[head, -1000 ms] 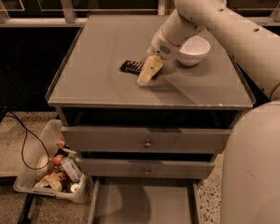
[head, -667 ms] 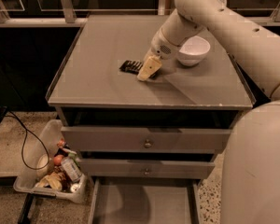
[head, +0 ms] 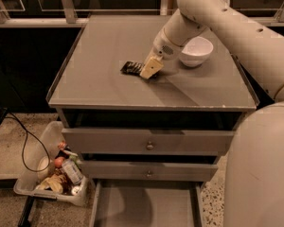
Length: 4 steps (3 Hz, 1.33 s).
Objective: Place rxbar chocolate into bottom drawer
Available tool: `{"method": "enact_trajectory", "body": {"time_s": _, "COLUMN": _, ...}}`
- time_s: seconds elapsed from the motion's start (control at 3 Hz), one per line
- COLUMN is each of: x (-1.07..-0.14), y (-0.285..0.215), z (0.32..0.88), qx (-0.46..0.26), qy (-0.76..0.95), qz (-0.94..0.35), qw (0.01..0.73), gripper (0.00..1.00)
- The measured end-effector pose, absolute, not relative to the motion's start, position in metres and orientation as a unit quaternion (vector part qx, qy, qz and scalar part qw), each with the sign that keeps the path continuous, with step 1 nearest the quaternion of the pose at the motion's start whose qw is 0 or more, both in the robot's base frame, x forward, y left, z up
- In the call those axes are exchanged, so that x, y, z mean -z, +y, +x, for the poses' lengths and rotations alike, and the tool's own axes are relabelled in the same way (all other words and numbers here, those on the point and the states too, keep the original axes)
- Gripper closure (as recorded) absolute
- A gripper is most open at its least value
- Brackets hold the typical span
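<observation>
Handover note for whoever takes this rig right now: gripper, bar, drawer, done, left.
The gripper is low over the grey cabinet top, at the right end of the small flat bar in a black wrapper; a grasp is not confirmed.
The bar lies flat on the top, left of the white bowl, not lifted.
The wide shallow grey bottom drawer is pulled open, and the bar is not in it.
Done: drawer open, arm at the bar.
Left: secure the bar, lift it, carry it down, release it in the drawer.

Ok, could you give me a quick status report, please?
Gripper low over one end of rxbar chocolate, on cabinet top. Bottom drawer open below. White bowl beside the arm.
</observation>
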<state>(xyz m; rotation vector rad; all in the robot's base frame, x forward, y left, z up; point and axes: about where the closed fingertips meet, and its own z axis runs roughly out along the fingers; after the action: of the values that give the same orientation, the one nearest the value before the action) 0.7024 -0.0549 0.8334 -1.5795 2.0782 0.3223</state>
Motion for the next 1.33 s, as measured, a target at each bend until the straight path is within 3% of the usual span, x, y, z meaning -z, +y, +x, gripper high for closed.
{"method": "enact_trajectory", "body": {"time_s": 0.33, "x": -0.833, "y": -0.055, "z": 0.702, "qx": -0.119, "qy": 0.764, "qz": -0.581, "qw": 0.253, "gripper": 1.00}}
{"method": "enact_trajectory", "body": {"time_s": 1.0, "x": -0.833, "y": -0.057, "z": 0.701, "qx": -0.120, "qy": 0.765, "qz": -0.581, "qw": 0.252, "gripper": 1.00}}
{"method": "enact_trajectory", "body": {"time_s": 1.33, "x": -0.836, "y": -0.084, "z": 0.679, "qx": -0.120, "qy": 0.749, "qz": -0.589, "qw": 0.279, "gripper": 1.00}}
